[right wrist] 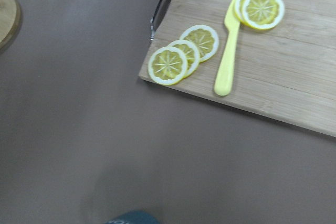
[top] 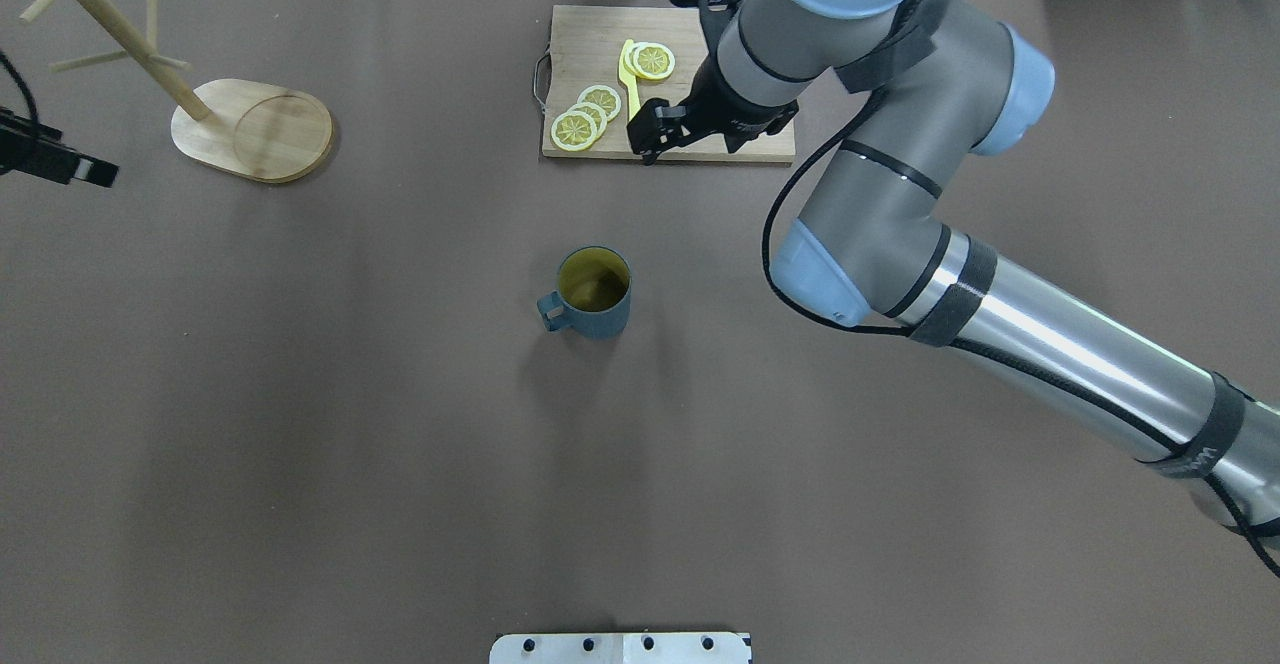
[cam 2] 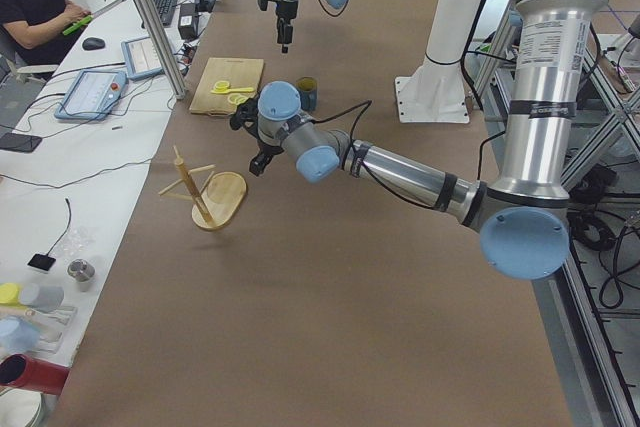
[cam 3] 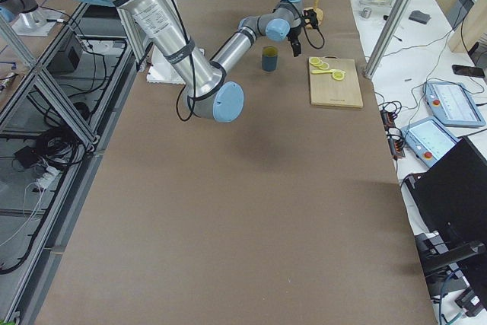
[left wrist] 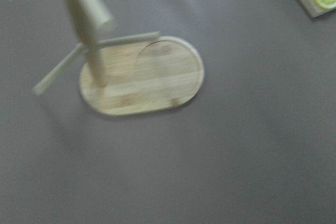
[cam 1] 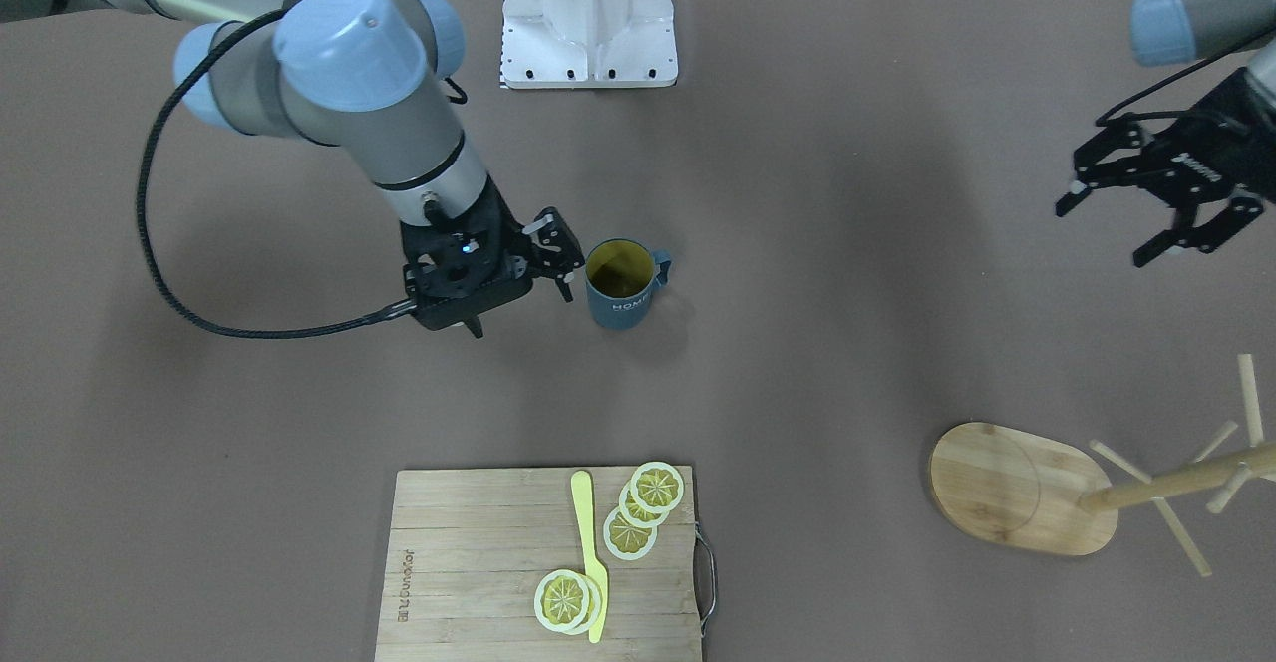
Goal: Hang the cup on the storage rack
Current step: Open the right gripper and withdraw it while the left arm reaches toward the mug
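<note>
The dark blue-grey cup (cam 1: 620, 288) stands upright mid-table, yellow inside, with its handle towards the rack side; it also shows in the overhead view (top: 594, 294). My right gripper (cam 1: 521, 288) hovers well above the table between the cup and the cutting board, on the side away from the handle. It is open, empty and not touching the cup. The wooden storage rack (cam 1: 1017, 488) stands near the far table edge on my left (top: 255, 129). My left gripper (cam 1: 1109, 228) is open and empty, above the table near the rack; its wrist view looks down on the rack's base (left wrist: 142, 77).
A wooden cutting board (cam 1: 478, 562) holds lemon slices (cam 1: 648, 502) and a yellow knife (cam 1: 590, 552) at the far table edge (top: 590, 44). The white arm mount (cam 1: 588, 24) sits at the robot's side.
</note>
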Controlling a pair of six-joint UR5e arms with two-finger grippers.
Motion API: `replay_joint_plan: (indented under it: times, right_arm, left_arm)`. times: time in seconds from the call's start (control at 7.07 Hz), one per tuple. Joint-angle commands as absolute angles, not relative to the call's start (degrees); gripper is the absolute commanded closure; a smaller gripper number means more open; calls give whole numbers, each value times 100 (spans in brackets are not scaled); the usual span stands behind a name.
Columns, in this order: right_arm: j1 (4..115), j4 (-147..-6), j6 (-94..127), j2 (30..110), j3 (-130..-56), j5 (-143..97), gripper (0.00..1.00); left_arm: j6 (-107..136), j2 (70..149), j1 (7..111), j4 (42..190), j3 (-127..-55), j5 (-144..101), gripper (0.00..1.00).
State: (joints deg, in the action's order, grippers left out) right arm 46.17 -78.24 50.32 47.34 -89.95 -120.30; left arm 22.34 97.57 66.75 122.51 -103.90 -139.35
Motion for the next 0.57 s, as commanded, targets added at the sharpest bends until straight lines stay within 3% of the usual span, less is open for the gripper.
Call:
replay_joint_plan:
  times: [0.0, 0.42]
  right_arm:
    - [5131, -7805, 5010, 5550, -9140, -12576, 1]
    - [5335, -7893, 5027, 5888, -9027, -12595, 1]
  left_arm:
    - [2496, 10342, 6127, 13526, -9769, -13887, 3]
    - [2792, 10809, 4681, 14229, -9554, -11758, 3]
